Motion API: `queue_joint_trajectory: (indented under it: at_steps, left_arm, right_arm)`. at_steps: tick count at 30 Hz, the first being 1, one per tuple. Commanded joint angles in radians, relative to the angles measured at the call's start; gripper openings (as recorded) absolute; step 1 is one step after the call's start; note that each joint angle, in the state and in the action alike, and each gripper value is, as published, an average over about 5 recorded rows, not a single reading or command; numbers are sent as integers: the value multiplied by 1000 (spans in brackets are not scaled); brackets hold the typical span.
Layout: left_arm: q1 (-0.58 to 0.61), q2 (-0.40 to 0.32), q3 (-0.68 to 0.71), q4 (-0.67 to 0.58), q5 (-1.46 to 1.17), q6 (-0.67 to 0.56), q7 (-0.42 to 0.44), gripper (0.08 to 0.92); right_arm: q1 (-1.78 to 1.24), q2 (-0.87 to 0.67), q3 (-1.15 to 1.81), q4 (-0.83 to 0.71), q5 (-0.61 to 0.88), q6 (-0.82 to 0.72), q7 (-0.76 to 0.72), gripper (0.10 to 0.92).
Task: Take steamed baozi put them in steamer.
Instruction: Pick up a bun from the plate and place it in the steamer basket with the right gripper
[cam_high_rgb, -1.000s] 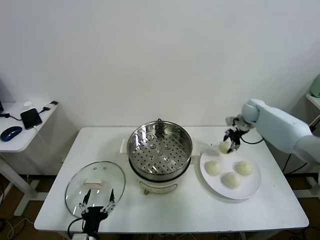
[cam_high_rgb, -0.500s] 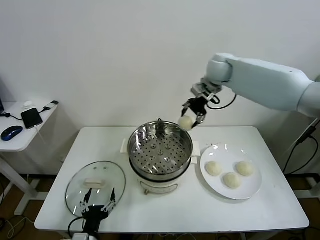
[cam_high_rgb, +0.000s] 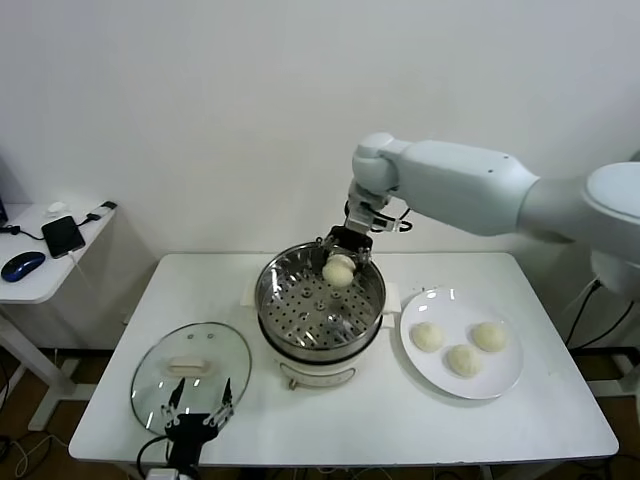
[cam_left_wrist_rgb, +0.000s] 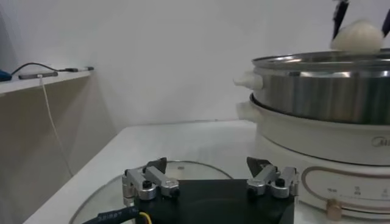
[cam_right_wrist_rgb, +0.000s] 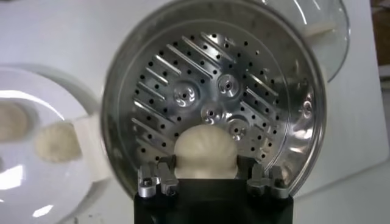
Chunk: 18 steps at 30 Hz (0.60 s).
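The steel steamer (cam_high_rgb: 320, 300) stands mid-table on its cream base, its perforated tray (cam_right_wrist_rgb: 213, 97) bare. My right gripper (cam_high_rgb: 341, 262) is shut on one cream-white baozi (cam_high_rgb: 338, 270) and holds it over the back middle part of the pot, just above the tray. The right wrist view shows the bun (cam_right_wrist_rgb: 206, 152) between the fingers (cam_right_wrist_rgb: 166, 176). Three more baozi (cam_high_rgb: 463, 346) lie on the white plate (cam_high_rgb: 505, 380) right of the steamer. My left gripper (cam_high_rgb: 192, 418) is open and empty, parked low at the front left over the glass lid.
A round glass lid (cam_high_rgb: 190, 368) lies flat at the table's front left. A side table (cam_high_rgb: 45, 255) at far left holds a phone and a mouse. The steamer's rim (cam_left_wrist_rgb: 323, 61) rises beside the left gripper in its wrist view.
My right gripper lifted one baozi from the plate, carried it up and left, and now holds it lower over the steamer. The left arm has not moved.
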Motion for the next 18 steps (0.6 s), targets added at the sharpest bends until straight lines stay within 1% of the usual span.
queue_joint_trajectory:
  at_steps: [1, 5, 12, 14, 18]
  left_arm:
    - [-2, 1, 1, 6, -1, -1, 0, 823]
    - [-9, 2, 3, 10, -3, -1, 0, 823]
    - [-16, 8, 3, 17, -10, -3, -7, 823]
    - [-18, 8, 3, 20, -11, -4, -12, 823]
    - [-20, 6, 5, 21, -11, -4, -16, 823]
  right_arm:
    - [-142, 124, 101, -266, -170, 141, 34, 672]
    - [-169, 163, 128, -344, -198, 163, 41, 673]
    - [-189, 207, 131, -395, -183, 173, 75, 679]
    - [-188, 211, 129, -397, -177, 178, 89, 700]
    - [-156, 188, 121, -357, -141, 188, 91, 783]
